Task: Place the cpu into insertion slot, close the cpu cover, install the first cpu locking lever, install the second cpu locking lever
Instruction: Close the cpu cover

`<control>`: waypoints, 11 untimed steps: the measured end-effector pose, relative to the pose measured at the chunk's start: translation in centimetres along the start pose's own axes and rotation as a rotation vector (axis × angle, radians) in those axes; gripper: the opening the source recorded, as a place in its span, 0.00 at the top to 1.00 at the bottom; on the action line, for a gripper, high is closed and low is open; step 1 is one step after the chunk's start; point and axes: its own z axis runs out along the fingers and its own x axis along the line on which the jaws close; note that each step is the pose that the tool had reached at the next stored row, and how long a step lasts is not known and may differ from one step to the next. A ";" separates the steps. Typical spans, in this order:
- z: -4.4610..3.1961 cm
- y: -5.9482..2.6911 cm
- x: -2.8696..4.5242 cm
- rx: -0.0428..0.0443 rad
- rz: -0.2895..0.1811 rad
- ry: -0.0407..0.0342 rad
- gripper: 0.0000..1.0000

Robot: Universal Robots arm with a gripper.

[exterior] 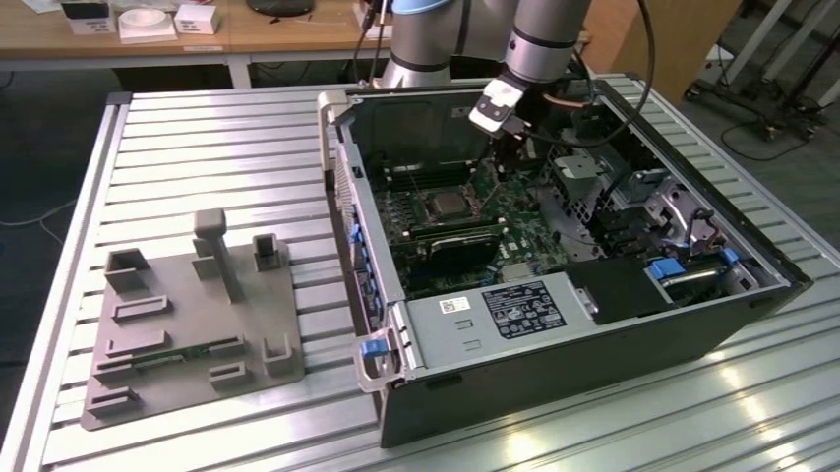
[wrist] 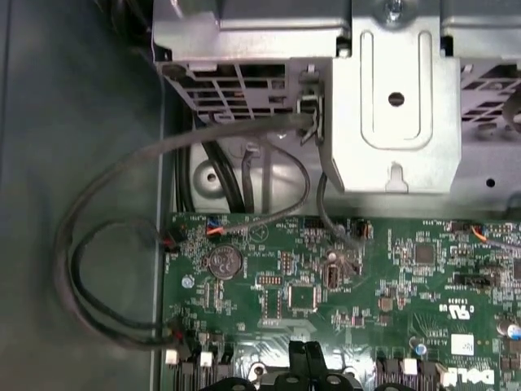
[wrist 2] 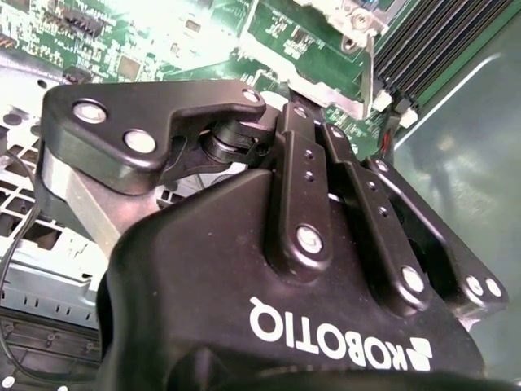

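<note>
Inside an open case (exterior: pixel 565 364) laid on a slatted table (exterior: pixel 197 147), a gripper (exterior: pixel 509 155) is pictured hanging from the arm (exterior: pixel 545 39) over the green board (exterior: pixel 525 236). In the first wrist view its fingertips (wrist: pixel 298 354) are seen pressed together, and nothing can be made out between them. The cpu (exterior: pixel 448 204) is seated in the slot (exterior: pixel 426 208), shown in the exterior view as a grey square ringed by silvery metal. The gripper is held apart from the slot, toward the exterior view's right and farther back in the case. Beyond the fingertips in the first wrist view, a coin battery (wrist: pixel 224 262) is seen on the board, dark cables (wrist: pixel 98 244) are looped beside the board's edge, and a perforated metal cage (wrist: pixel 391 106) is mounted past it. In the second wrist view, black memory slots (wrist 2: pixel 431 41) are visible past the gripper's linkages. A grey fixture (exterior: pixel 197 324) is set on the table at the exterior view's left, well apart from the arm.
</note>
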 end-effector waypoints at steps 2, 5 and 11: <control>0.01 -0.30 0.00 0.0001 0.000 0.0002 0.90; 0.01 -0.64 0.02 0.0012 0.000 0.0001 0.90; 0.00 -1.19 0.05 0.0061 0.000 0.0001 0.90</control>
